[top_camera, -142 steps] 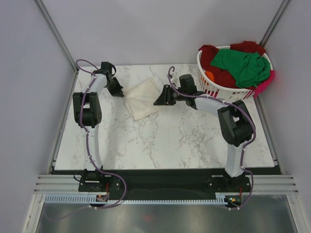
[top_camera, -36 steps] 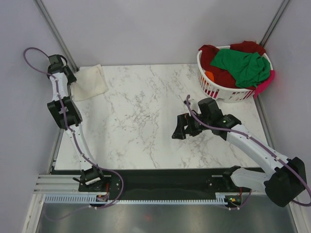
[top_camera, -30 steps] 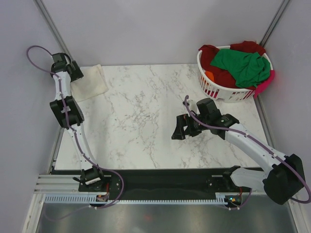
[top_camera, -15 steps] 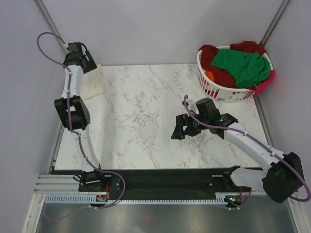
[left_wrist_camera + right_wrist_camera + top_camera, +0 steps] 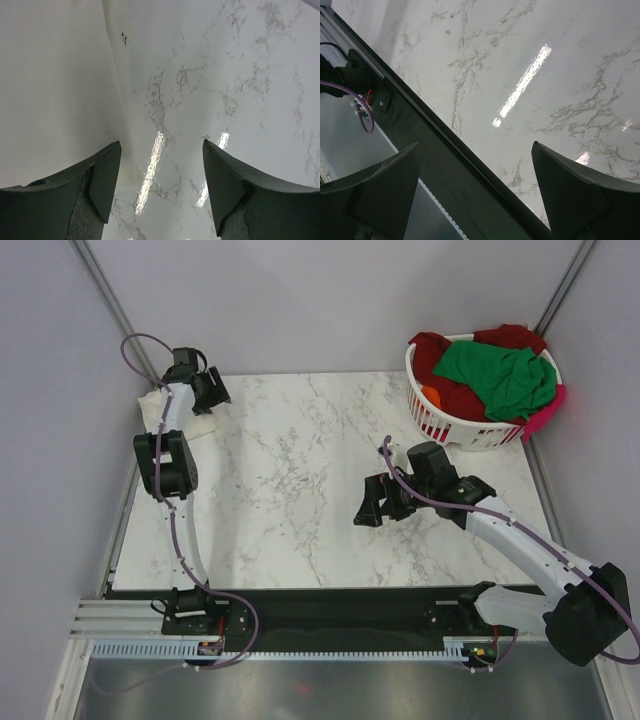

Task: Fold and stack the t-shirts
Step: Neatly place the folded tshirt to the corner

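Note:
A folded cream t-shirt (image 5: 198, 424) lies at the table's far left corner, partly hidden under my left arm. In the left wrist view the same cream t-shirt (image 5: 55, 90) fills the left half, its edge running down toward my left finger. My left gripper (image 5: 212, 396) (image 5: 161, 185) hangs open above that edge, with only marble between the jaws. Over the middle right of the table, my right gripper (image 5: 366, 508) (image 5: 475, 185) is wide open and holds nothing. A green t-shirt (image 5: 500, 375), a dark red one (image 5: 440, 358), an orange one (image 5: 432, 397) and a pink one (image 5: 546, 416) are heaped in the basket.
The white slatted laundry basket (image 5: 428, 416) stands at the back right corner. The marble table (image 5: 300, 490) ends at a dark front rail (image 5: 445, 165), which shows under my right gripper. Metal frame posts and grey walls close in the left, back and right sides.
My left arm has swung right from the far left wall and now reaches over the cream shirt, its jaws a little narrower. The right arm has hardly moved.

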### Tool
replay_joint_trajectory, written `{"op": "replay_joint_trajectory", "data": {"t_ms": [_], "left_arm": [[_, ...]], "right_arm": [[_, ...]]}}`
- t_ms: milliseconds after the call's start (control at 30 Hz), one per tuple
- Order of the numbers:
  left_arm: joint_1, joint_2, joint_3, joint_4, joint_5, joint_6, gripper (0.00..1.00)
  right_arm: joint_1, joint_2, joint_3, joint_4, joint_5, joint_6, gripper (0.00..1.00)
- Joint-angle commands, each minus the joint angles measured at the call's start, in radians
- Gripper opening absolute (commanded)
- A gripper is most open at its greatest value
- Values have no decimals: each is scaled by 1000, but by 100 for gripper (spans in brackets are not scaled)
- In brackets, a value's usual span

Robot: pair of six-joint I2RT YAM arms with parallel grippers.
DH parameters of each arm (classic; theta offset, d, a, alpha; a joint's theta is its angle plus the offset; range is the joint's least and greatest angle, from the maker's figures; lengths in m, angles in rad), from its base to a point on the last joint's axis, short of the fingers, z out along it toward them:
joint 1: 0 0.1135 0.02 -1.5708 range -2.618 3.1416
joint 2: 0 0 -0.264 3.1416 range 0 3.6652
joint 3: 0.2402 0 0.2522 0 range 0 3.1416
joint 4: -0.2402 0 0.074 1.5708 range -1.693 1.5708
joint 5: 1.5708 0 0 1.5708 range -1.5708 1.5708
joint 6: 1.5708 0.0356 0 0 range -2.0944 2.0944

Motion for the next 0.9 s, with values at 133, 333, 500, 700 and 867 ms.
{"op": "replay_joint_trajectory", "data": {"t_ms": [133, 333, 500, 700, 867], "left_arm": [[19, 67, -47, 15, 82, -59, 72], [64, 30, -155, 15, 48, -47, 66], [111, -85, -299, 15, -33, 25, 64], [154, -175, -349, 8, 32, 44, 66], [150, -270, -326, 1, 98, 15, 70]], "right_arm": [[2, -34, 6, 4, 5, -3, 98], [2, -43, 2, 2, 4, -2, 98], [2, -49, 2, 5, -4, -2, 98], [2, -60, 12, 7, -16, 1, 98], [2, -69, 13, 6, -8, 3, 98]]}}
